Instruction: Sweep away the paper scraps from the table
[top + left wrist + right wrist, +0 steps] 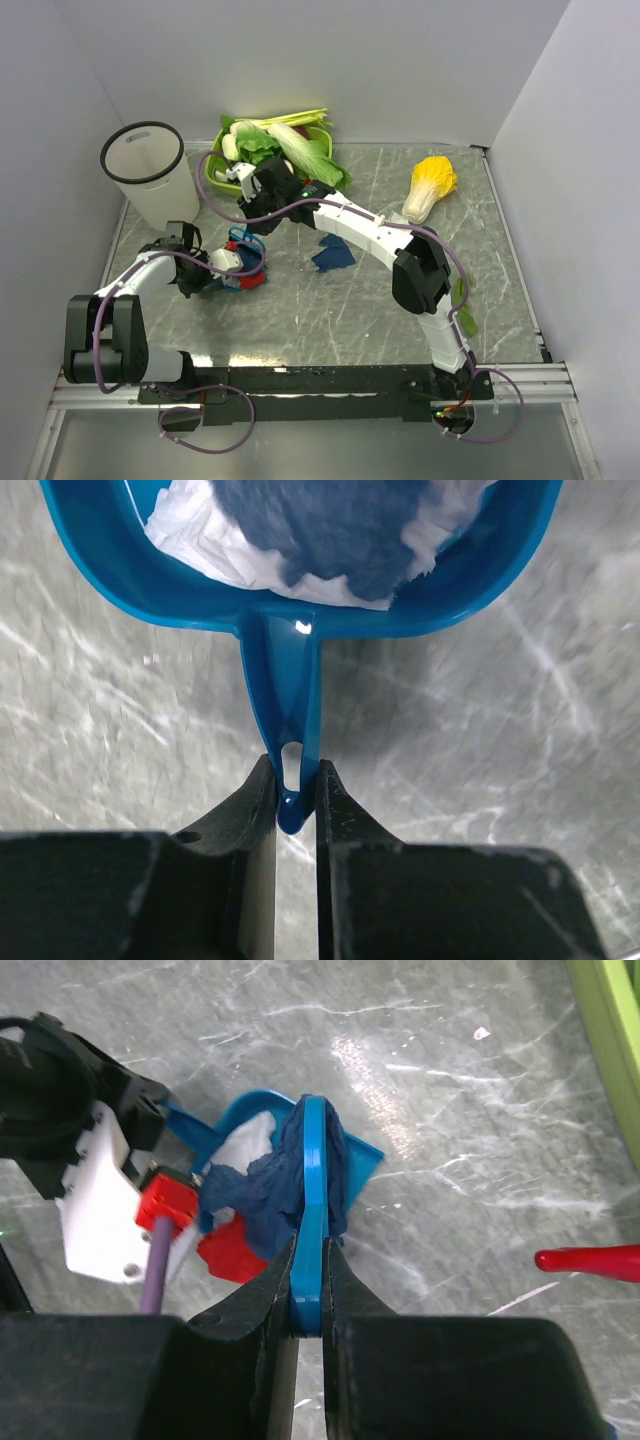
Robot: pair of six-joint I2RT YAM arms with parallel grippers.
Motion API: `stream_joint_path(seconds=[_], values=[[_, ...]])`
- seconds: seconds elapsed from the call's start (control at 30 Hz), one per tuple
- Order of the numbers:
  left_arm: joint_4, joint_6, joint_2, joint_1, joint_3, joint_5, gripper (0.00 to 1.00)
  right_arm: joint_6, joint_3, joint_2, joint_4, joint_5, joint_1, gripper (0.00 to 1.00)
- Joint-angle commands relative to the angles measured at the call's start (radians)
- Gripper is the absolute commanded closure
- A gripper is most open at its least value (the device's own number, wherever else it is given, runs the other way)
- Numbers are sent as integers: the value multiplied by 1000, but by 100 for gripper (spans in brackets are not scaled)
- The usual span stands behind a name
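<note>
Paper scraps (330, 530), white and dark blue, lie heaped in the blue dustpan (290, 680), which sits left of centre on the tabletop (350, 320). Bare marble runs from there to the near edge. A white bucket (150, 175) fills the far left corner, a lime-green tray (612, 1030) crowds the far edge, and a cabbage (430, 187) lies toward the far right corner. My left pincer (296, 780) is pressed together on the tip of the dustpan's handle. My right pincer (308, 1260) pinches a thin blue flat tool (312, 1160), whose blade pushes the dark blue scrap into the pan. A red scrap (232, 1250) lies just beside the pan, and another dark blue scrap (333, 257) lies loose near the centre.
</note>
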Motion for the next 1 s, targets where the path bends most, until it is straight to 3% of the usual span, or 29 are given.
stream_joint_path(seconds=[0.0,0.27,0.67,0.97], values=[[20,-25,13,-14,40,85,99,42,30,-28,31,-17,6,100],[89,-47,-31,-14,6,139,99,21,-4,-24,8,-9,3,100],[99,-41,-74,-16,3,191,99,-166,7,-117,16,63,3,100],[120,-47,-79,-14,3,206,99,-167,10,-182,5,17,5,100]])
